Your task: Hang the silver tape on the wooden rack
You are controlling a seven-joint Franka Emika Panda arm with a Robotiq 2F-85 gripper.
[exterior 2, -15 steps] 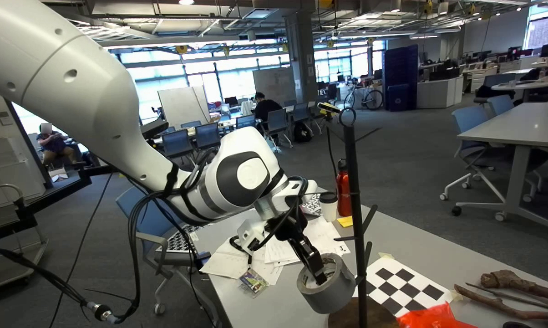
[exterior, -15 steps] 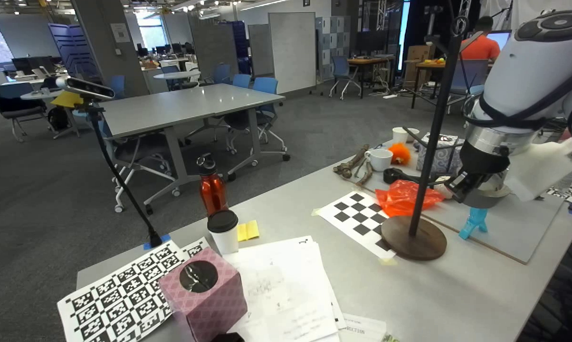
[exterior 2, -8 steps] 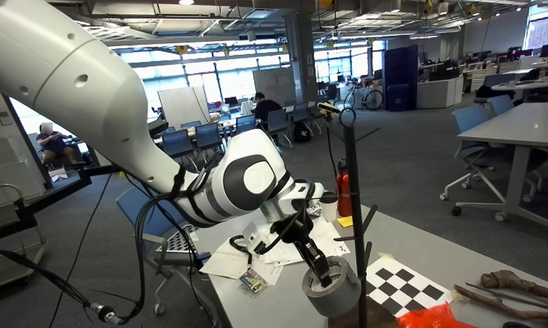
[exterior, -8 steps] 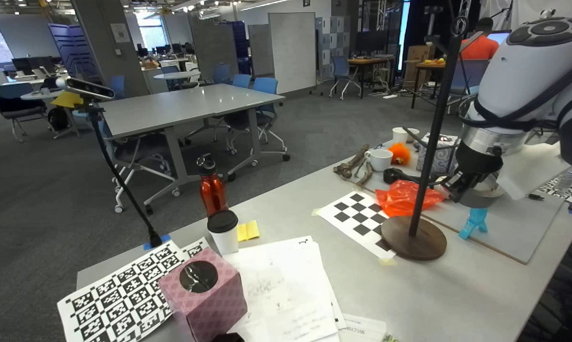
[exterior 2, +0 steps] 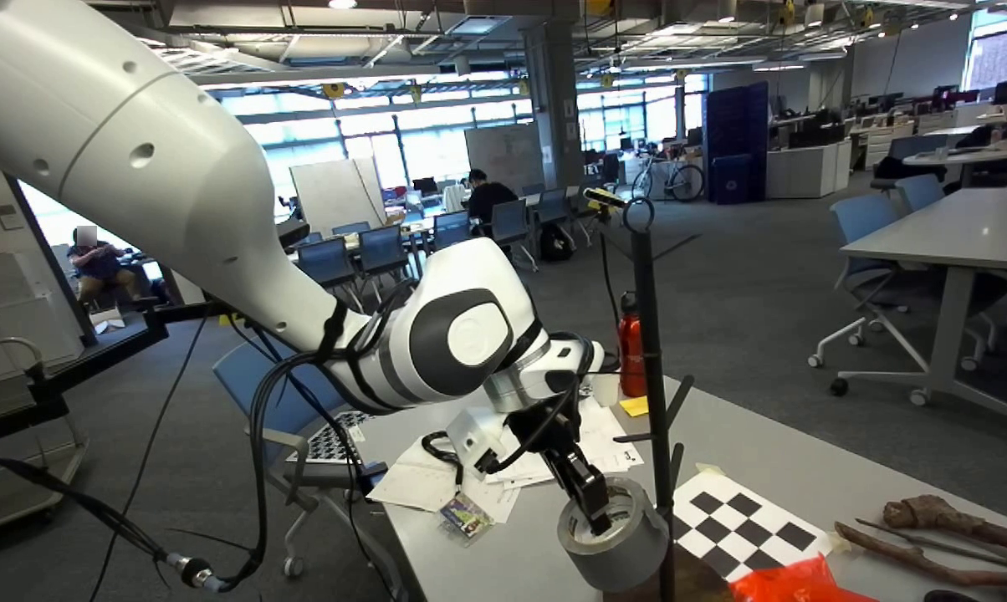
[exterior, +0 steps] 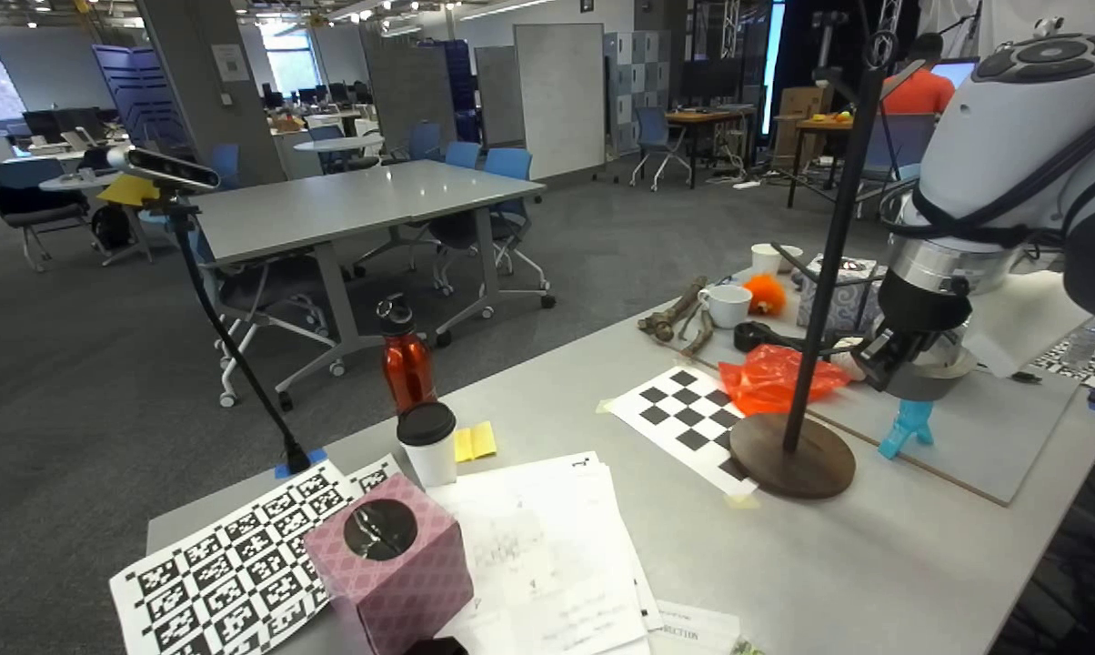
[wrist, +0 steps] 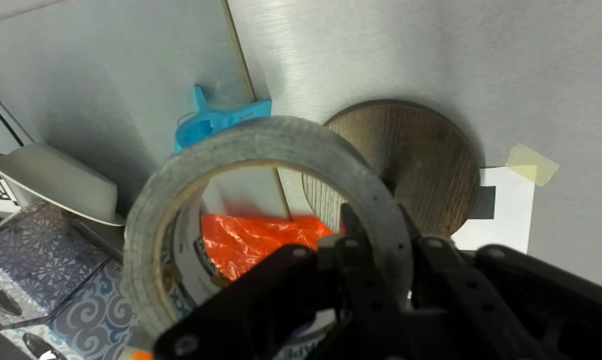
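Silver tape is hanging above the tabletop, low beside the wooden rack. The fingers are clamping its ring wall, one sitting inside the hollow and one outside, between three and four o'clock on the ring in the wrist view. The rack's round base is showing at two o'clock from the tape there; in an exterior view the pole is standing at three o'clock. Whether tape and pole are touching, the views are not showing.

Caution: the side pegs are projecting above the roll, around one o'clock, so a straight lift could be snagging the rim on a peg. The hollow is facing largely upward while the pegs are slanting outward; without reorientation, the rim would probably be striking a peg end rather than passing over it. Since the fingers are pinching only one side, such a knock could be twisting the roll loose.

Appearance: the tape is presenting a grey-silver outer wall, a thick pale rim, a tan inner edge and printed lettering inside the core. In an exterior view it is tilting, its opening facing about eleven o'clock.
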